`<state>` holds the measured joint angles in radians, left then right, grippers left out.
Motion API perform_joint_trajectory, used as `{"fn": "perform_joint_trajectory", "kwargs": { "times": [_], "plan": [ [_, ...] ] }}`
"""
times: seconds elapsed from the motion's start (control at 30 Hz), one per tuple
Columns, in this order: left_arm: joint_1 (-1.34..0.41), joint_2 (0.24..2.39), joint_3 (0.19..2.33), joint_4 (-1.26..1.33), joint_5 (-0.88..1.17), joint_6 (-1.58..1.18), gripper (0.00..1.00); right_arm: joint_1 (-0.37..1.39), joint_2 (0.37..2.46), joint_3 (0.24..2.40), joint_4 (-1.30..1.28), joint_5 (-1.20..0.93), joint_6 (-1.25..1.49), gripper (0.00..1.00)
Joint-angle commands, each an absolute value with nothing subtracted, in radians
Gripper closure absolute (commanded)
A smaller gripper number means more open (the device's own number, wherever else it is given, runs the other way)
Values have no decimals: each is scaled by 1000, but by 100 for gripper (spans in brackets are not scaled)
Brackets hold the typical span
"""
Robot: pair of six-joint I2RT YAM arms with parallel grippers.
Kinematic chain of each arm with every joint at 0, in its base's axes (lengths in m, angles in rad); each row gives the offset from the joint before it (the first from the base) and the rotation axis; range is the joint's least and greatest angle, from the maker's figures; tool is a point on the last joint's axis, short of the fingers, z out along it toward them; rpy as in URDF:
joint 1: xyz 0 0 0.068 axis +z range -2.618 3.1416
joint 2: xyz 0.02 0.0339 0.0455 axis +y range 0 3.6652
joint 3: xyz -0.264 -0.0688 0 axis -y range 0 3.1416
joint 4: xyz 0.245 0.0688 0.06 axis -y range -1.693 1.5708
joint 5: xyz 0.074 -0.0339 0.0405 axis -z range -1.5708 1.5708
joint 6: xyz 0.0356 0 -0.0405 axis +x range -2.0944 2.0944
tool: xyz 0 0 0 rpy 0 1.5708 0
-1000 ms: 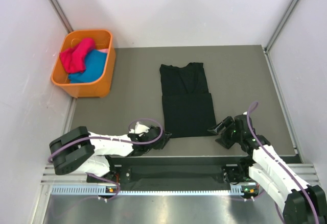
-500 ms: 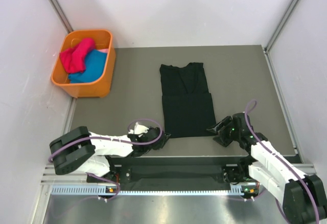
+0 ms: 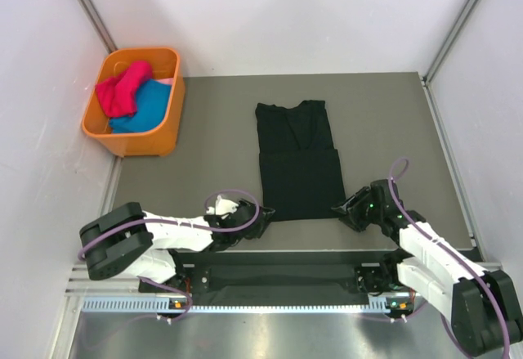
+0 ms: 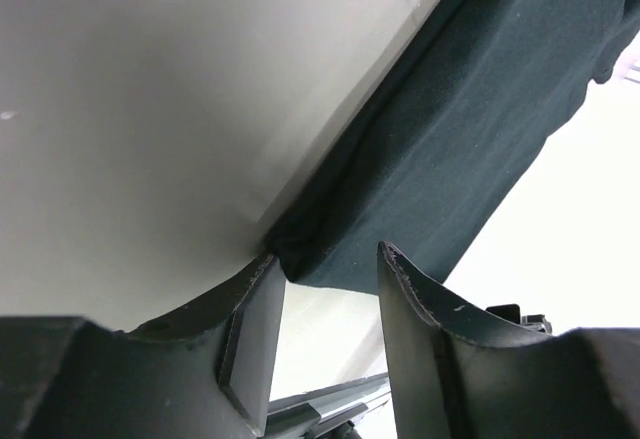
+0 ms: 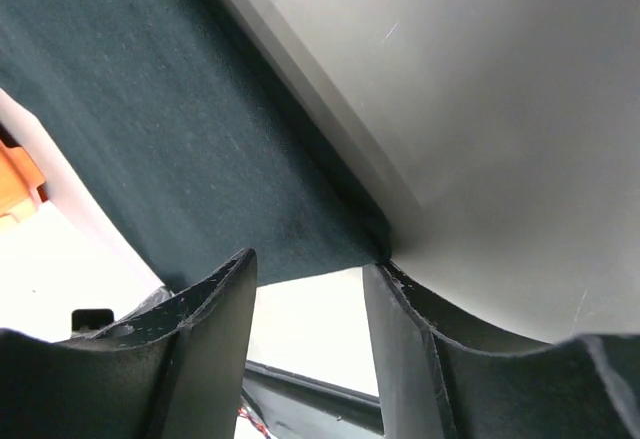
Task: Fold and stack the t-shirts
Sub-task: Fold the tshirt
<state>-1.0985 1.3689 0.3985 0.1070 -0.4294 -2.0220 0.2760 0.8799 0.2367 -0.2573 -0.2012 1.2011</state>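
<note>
A black t-shirt lies flat on the grey table, sleeves folded in, collar at the far end. My left gripper is open at the shirt's near left corner; in the left wrist view the cloth's corner sits between the fingers. My right gripper is open at the near right corner; in the right wrist view the hem lies between the fingers. Neither gripper grips the cloth.
An orange basket at the far left holds pink and blue garments. The grey table is bounded by white walls and a metal rail at the near edge.
My right gripper has barely moved at the shirt's near right corner. My left gripper has edged slightly right at the near left corner. The shirt has not moved.
</note>
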Motion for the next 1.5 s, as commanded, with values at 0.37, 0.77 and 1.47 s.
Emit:
{"fn": "perform_joint_trajectory", "kwargs": {
  "times": [0.37, 0.77, 1.47],
  "plan": [
    [-1097, 1413, 299, -55, -454, -2511, 73, 227, 953, 204, -295, -120, 1117, 53],
    [-1095, 1375, 295, -61, -408, -2457, 100, 222, 910, 204, -316, -176, 1060, 100],
    [-1072, 1158, 554, -377, -425, -2180, 100, 236, 783, 420, -466, -233, 957, 100]
  ]
}}
